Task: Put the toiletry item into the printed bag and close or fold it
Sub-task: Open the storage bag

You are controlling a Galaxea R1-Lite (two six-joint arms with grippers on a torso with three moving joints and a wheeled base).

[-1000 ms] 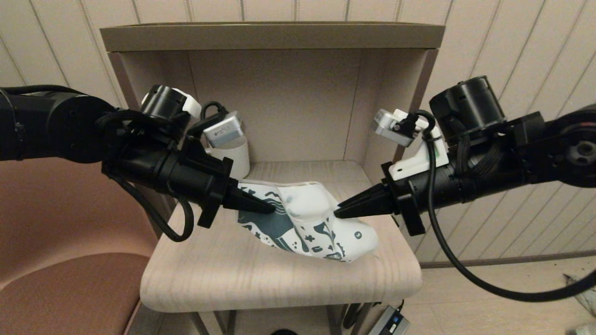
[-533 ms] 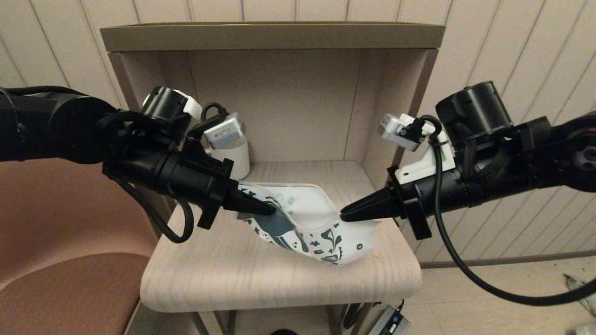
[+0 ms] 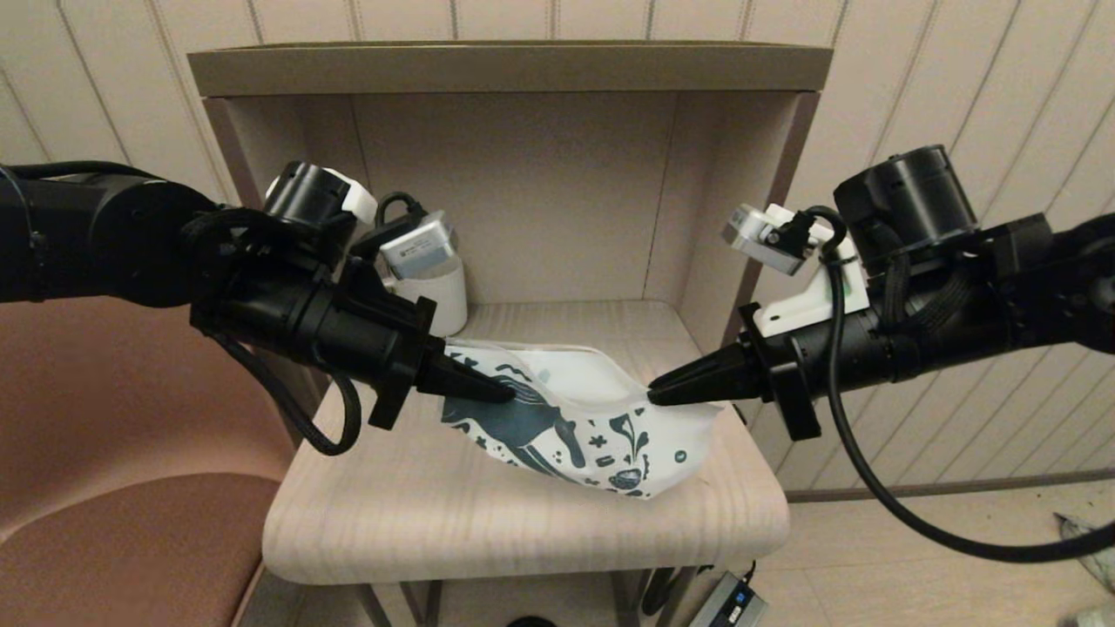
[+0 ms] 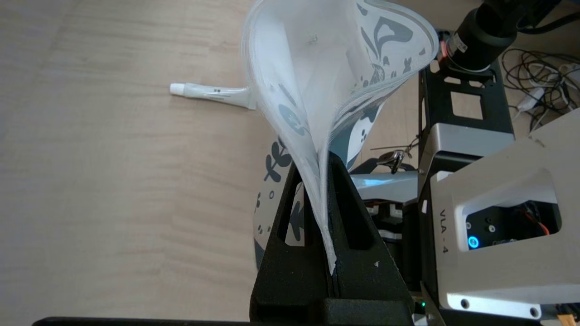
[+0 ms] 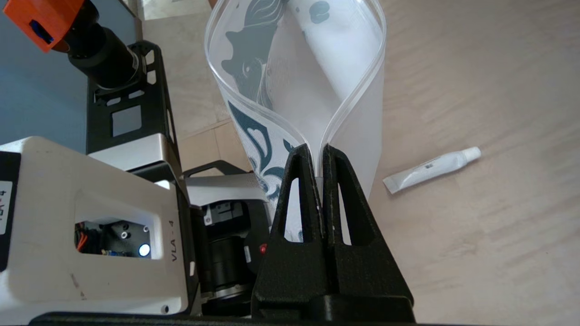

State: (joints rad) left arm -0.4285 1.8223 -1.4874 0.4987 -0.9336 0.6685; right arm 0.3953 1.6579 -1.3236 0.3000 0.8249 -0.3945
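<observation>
The printed bag [image 3: 575,418], white with a dark teal horse and flowers, hangs stretched between both grippers just above the wooden shelf [image 3: 418,514]. My left gripper [image 3: 510,394] is shut on the bag's left rim corner [image 4: 317,158]. My right gripper [image 3: 653,396] is shut on the opposite corner [image 5: 317,149]. The bag's mouth [image 5: 312,77] gapes open in a narrow leaf shape. A small white toiletry tube [image 5: 430,170] lies on the shelf behind the bag, outside it [image 4: 210,93]; it is hidden in the head view.
A white ribbed mug [image 3: 435,300] stands at the shelf's back left, close behind the left wrist. The shelf's side walls and back panel [image 3: 523,192] enclose the space. A brown chair [image 3: 131,522] sits at the left.
My right gripper has pulled to the right and slightly down, drawing the bag's rim longer and its mouth narrower. The left gripper has stayed put.
</observation>
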